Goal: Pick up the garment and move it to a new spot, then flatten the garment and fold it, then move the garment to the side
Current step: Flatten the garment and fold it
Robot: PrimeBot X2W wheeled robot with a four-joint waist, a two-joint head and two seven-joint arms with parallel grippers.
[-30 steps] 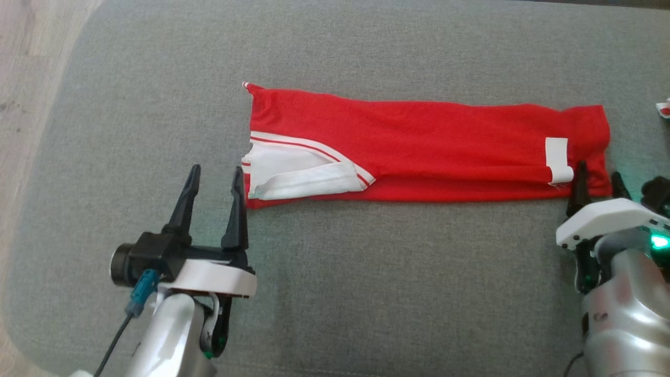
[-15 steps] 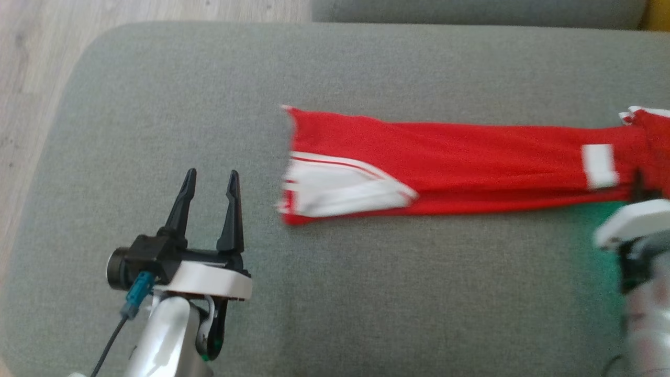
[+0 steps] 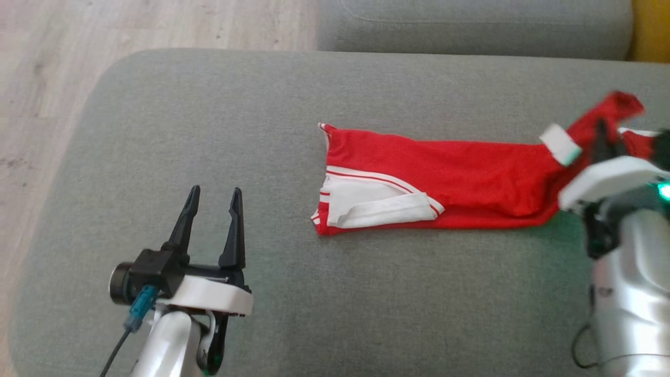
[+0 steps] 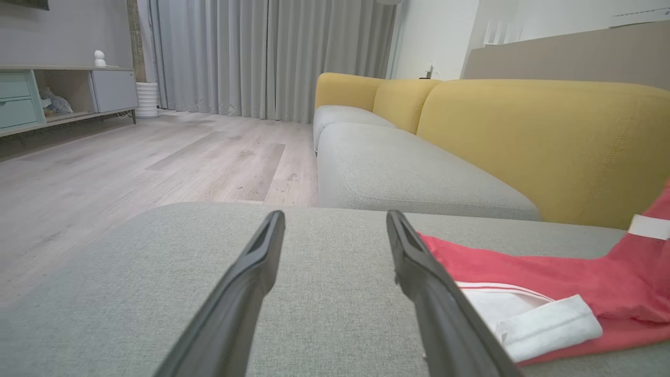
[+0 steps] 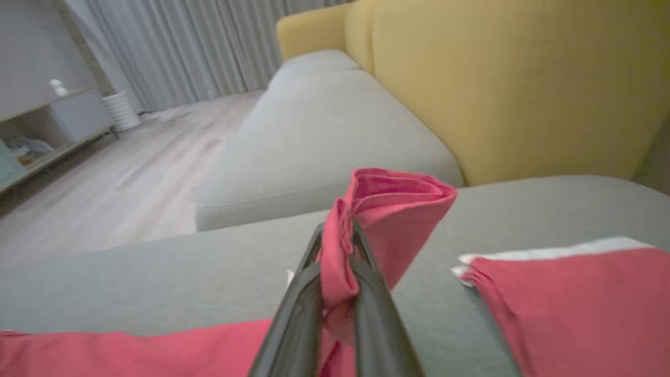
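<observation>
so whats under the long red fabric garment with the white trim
The grey fabric sofa cushion; most of the garment lies flat on it. Its right end is lifted clear, pinched in the shut right gripper. Whatever may sit beneath the flat part is covered.

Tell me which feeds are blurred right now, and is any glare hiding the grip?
Head view: sharp over the left hand and most of the red garment, smeared at the right hand, where a green light tints the grey cushion. Right wrist view: soft all over, yet the pinched fold reads clearly. Left wrist view: crisp, even daylight, no glare.
</observation>
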